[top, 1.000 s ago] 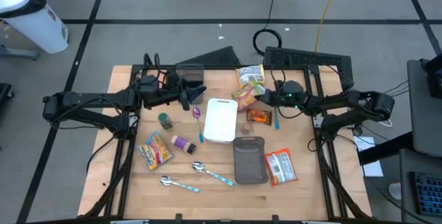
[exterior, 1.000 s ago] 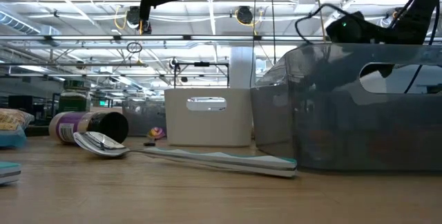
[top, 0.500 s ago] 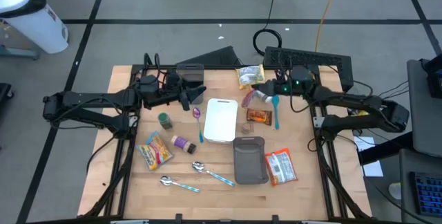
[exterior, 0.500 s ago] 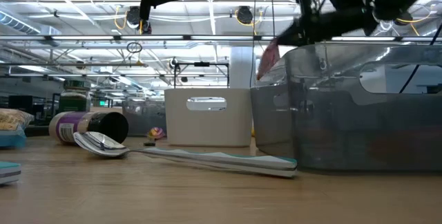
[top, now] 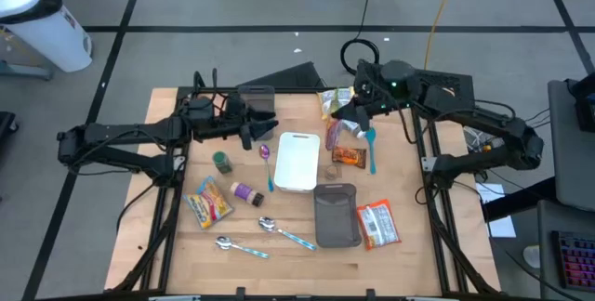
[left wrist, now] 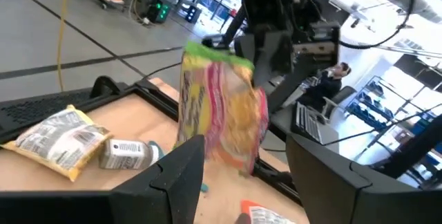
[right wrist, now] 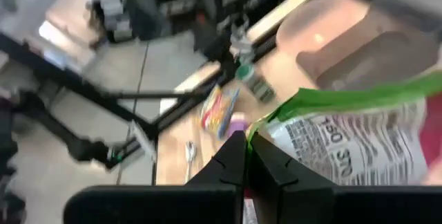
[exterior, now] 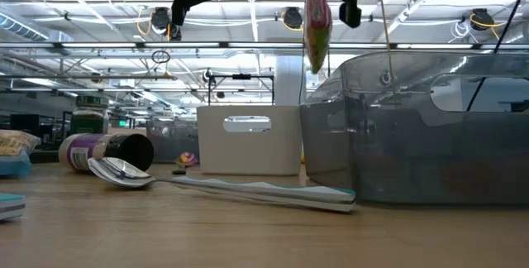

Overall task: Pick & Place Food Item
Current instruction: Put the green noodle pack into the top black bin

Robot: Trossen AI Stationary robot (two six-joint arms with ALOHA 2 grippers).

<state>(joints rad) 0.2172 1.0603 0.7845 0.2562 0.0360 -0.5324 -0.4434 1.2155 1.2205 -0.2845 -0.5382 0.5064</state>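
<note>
Our right gripper (right wrist: 246, 156) has its fingers clenched on the green top edge of a snack bag (exterior: 317, 21), which hangs free below them, clear of everything on the table (top: 167, 115). Our left gripper (top: 271, 125) hangs with its fingers parted and nothing between them, above the table's far left part near a small green jar (top: 222, 162).

A second ago our right arm lay low over the right side of the table, near the orange wrapper (top: 349, 156) and the blue spoon (top: 371, 149). Half a second ago it had come up with the bag just off the surface. Now the bag is high in the air by the table's far edge, beside the pale packet (top: 332, 102) that lies there. In the low view its lower end dangles at about the height of the rim of the grey tub (exterior: 413, 127). We judge the pick is done and the carry is under way; the placing is left. The left arm has not stirred over that second.

Our right arm is stretched from its base at the right toward the far middle of the table, wrist raised and turned so the bag swings beneath it. The left arm reaches in level from the left. The white tray (top: 297, 161) and the grey tub sit in the middle of the table, and we cannot tell which is meant to take the bag.
</note>
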